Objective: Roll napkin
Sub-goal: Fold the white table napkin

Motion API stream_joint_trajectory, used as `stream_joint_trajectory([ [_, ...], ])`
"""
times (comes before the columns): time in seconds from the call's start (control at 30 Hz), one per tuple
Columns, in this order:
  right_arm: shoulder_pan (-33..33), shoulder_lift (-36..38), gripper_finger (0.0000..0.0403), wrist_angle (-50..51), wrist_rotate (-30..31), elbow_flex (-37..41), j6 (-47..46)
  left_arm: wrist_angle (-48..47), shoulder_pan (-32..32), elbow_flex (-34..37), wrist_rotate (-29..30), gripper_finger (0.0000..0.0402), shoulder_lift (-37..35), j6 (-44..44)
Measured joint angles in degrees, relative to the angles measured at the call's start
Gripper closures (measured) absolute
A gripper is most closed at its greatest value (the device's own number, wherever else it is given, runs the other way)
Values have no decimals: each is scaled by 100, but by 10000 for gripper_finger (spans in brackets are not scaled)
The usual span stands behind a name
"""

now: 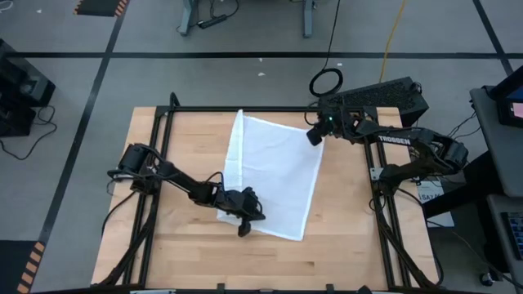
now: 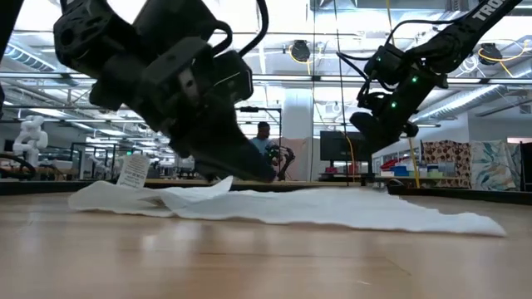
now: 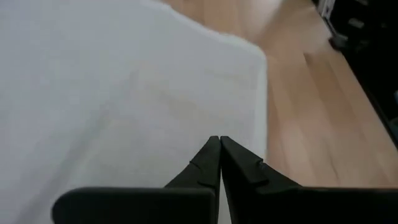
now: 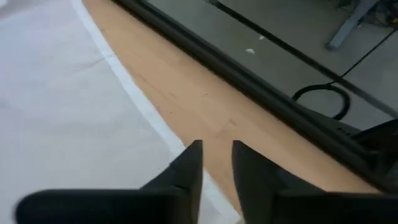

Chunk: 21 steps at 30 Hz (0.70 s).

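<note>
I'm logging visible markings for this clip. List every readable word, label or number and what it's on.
"TROSSEN": white letters on the right arm, high view.
"TRO": cut-off letters on the same arm, low view's top corner.
White tag beside the napkin: print too small to read.
Nothing else is legible.

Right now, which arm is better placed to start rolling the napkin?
Probably the left. Its gripper is down on the napkin near the near edge, fingers shut. The right gripper hangs raised over the far corner, fingers slightly apart.

A robotics lab: framed wooden table [image 1: 343,237], taped floor [image 1: 98,73], other rigs behind.
</note>
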<state>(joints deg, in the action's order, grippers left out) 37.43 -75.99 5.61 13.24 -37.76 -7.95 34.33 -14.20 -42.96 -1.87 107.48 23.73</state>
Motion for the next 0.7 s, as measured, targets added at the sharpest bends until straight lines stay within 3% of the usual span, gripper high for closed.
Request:
stream_joint_trajectory([
  [0.17,-26,145,256,74,-612,0,-174,-272,96,-2,25,376,-306,2],
  [0.3,-380,490,233,288,-1600,0,-288,-1215,185,-2,67,355,-948,204],
  [0.37,-761,622,229,356,-1805,28,-356,-1810,185,-6,234,346,-1341,291],
  [0.6,-2630,660,227,-249,-1732,545,-860,-3795,-351,-11,1098,316,-2218,425],
  [0.7,-3536,574,227,-1027,-1179,876,-1320,-4211,-678,-11,1299,293,-2264,878],
])
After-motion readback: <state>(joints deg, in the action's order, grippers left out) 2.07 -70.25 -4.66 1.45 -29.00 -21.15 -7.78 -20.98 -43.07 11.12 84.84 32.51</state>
